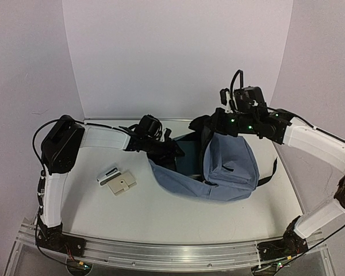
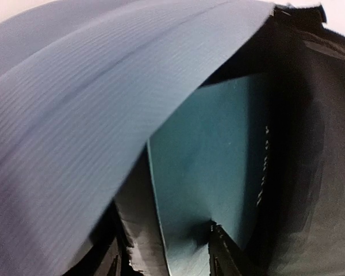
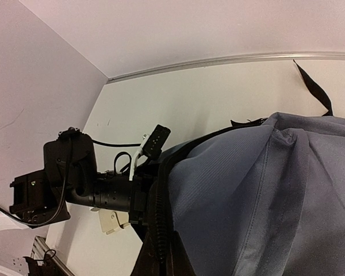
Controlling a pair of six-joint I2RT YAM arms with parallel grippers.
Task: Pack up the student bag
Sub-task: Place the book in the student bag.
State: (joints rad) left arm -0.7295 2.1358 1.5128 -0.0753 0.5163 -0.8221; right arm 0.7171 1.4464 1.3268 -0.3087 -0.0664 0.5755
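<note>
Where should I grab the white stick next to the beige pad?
Probably across its narrow middle, coming straight down. The stick lies flat and slants across the table, so its long sides face the jaws. The beige pad sits close along one side, leaving little room there.

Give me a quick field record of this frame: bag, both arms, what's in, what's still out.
student bag: grey-blue backpack lying on the table, main compartment open toward the left arm
inside: flat teal book or folder
left gripper: inside the opening, fingers apart either side of the teal item's lower edge
right gripper: at the bag's black top edge, jaws hidden
still out: small white-grey item and flat beige item, side by side left of the bag
</note>
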